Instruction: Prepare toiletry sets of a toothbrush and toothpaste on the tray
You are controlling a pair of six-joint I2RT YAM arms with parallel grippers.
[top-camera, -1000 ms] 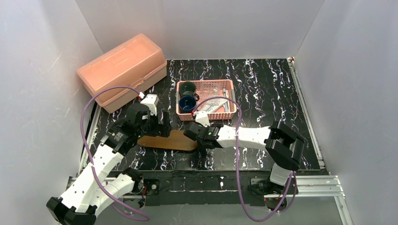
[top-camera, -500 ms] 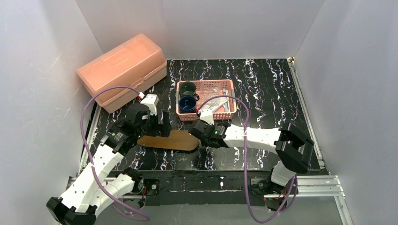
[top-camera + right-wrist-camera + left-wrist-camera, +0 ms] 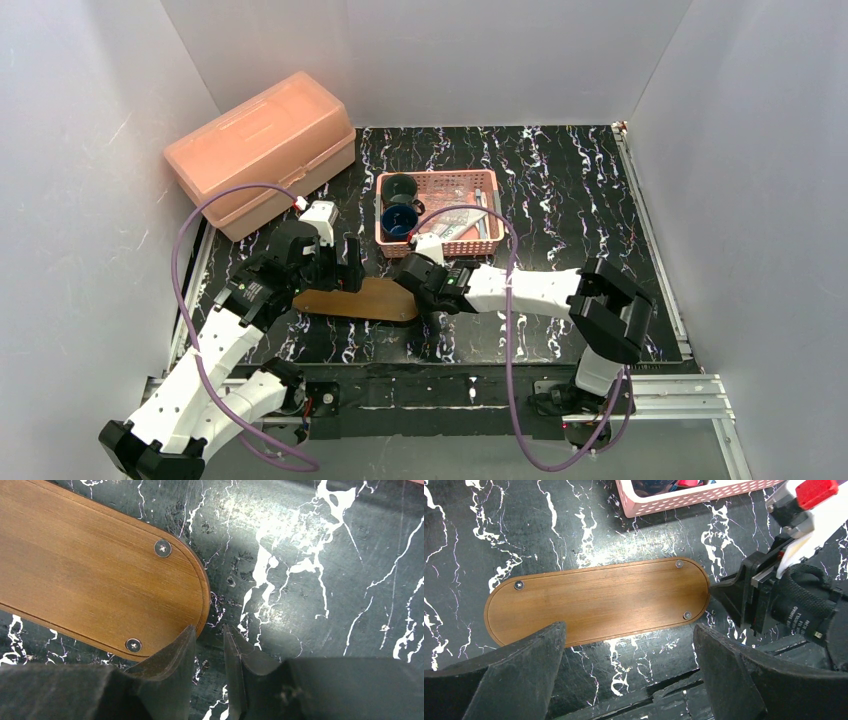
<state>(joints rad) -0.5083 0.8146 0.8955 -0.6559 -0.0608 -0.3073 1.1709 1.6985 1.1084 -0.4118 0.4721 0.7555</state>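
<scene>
The right fingers point(image 3: 170, 665) had come back in! Half a second earlier they had drawn off a little toward their own arm's side. Now they were at the tray point(image 3: 100, 570) again, much where they had been a second before. They were pinched nearly together, gripping nothing, with only a thin slit of table point(image 3: 310, 580) showing between them. The tray's rounded end lay just ahead of their tips and off to one side, with the nearer finger's tip right at the rim. Whether it pressed the wood or merely overlapped it, the wrist view couldn't settle. The tray itself had barely shifted, if at all, and lay flat on the table with its screw heads point(image 3: 162, 548) showing.

The left fingers point(image 3: 524, 675) had not budged across all three looks. They were spread wide and released, hanging above the tray, which lay crosswise just beyond their tips. From there, the right fingers showed as a closed point at the tray's far end.

The toiletry sets point(image 3: 478, 222) were still in the pink basket point(image 3: 437, 176), beyond both pairs of fingers and not yet on the tray. They were too small to tell brush from tube. Two dark cups point(image 3: 399, 186) sat at the basket's other end.
</scene>
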